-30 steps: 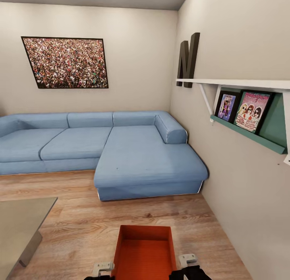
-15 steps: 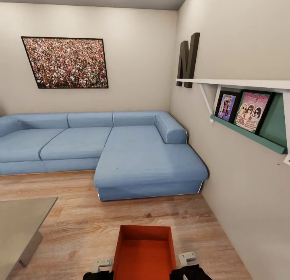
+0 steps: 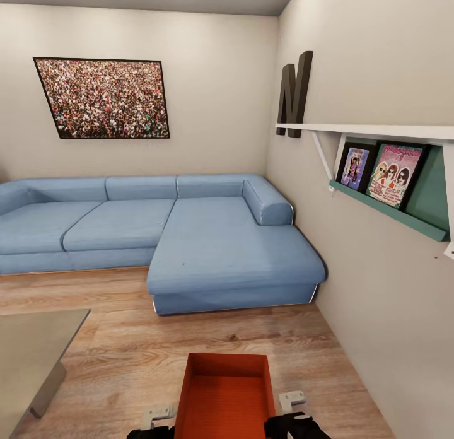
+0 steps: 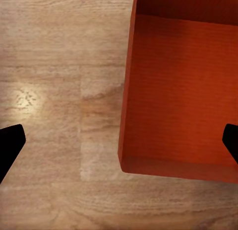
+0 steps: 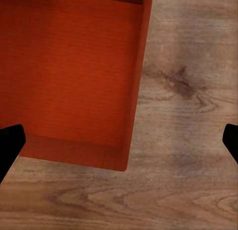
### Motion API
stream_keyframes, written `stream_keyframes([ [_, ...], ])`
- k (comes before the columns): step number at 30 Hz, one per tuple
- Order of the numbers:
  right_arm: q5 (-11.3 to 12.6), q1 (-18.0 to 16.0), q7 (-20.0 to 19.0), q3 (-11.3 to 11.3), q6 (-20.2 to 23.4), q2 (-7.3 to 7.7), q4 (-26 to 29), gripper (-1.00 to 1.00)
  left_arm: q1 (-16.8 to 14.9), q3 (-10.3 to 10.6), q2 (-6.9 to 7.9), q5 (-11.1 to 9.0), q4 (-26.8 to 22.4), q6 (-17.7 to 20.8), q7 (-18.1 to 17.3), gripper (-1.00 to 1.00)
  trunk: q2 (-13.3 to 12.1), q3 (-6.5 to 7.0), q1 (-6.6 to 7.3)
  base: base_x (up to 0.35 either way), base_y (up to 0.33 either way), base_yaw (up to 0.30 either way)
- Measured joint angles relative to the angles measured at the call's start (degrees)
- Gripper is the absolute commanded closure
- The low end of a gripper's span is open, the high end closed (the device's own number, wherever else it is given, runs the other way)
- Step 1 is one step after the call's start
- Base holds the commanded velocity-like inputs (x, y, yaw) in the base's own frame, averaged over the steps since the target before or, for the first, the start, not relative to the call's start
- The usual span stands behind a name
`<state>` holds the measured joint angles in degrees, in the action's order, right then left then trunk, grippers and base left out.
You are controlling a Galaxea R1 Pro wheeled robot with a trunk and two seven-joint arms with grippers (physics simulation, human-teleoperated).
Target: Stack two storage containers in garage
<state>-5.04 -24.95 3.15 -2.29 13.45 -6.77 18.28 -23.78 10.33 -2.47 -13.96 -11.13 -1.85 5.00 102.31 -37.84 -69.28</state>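
- Left gripper (image 4: 119, 141) is spread wide, its two dark fingertips (image 4: 10, 141) sitting at opposite edges of the left wrist view; one tip is over the wood floor (image 4: 54, 91), the other over the inside of the orange bin (image 4: 183, 91).
- The bin's side wall runs between those fingers, and nothing is pinched: I see no contact with the plastic.
- Right gripper (image 5: 119, 141) mirrors it, fingers far apart, one tip over the bin (image 5: 69, 66) and the other over the bare planks (image 5: 193, 116). It straddles the opposite wall and holds nothing.
- From the head camera, the bin (image 3: 226, 395) sits on the wood floor (image 3: 126, 351) right in front of the robot, open side up, with a grey gripper body on each flank, left (image 3: 157, 417) and right (image 3: 293, 402).
- That view also gives the room: a blue sectional sofa (image 3: 189, 237) just beyond the bin, a grey low table (image 3: 31, 344) off to the left, a crowd picture (image 3: 104, 98) on the far wall, a wall shelf (image 3: 391, 174) with framed covers and a big dark letter N (image 3: 295, 93) on the right wall.
- The wrist cameras add the close detail: the bin's finely ribbed bottom, its near corners, and a dark knot in the planks (image 5: 181, 84).
- Just one bin is in view here, in the living room.
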Motion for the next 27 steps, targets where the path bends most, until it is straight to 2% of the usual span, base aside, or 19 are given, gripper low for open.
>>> stream_keyframes([
  [6, 0.0, 0.0, 0.0, 0.0, -0.2, 0.0, 0.0, -1.0, 0.0, 0.0, 0.0, -0.1, 0.0, 0.0, 0.1, -1.0, 0.0, 0.0, 0.0, 0.0, 0.0, 0.0],
  [13, 0.0, 0.0, 0.1, -0.1, 0.1, -0.06, 0.0, -1.0, 0.0, 0.0, 0.0, -0.1, -0.1, -0.1, 0.1, -1.0, 2.8, -1.25, -1.53, 0.0, 0.0, 0.0],
  [20, 0.0, 0.0, 0.2, 0.0, 0.1, -0.02, 0.0, -1.0, 0.0, -0.1, 0.0, -0.2, -0.1, -0.3, 0.0, -1.0, 2.8, -1.26, -1.54, 0.0, 0.0, 0.0],
  [27, 0.0, 0.0, 0.3, 0.0, 0.2, 0.0, 0.0, -1.0, 0.0, -0.1, 0.0, -0.2, -0.1, -0.5, 0.0, -1.0, 5.2, -2.33, -2.86, 0.0, 0.0, 0.0],
])
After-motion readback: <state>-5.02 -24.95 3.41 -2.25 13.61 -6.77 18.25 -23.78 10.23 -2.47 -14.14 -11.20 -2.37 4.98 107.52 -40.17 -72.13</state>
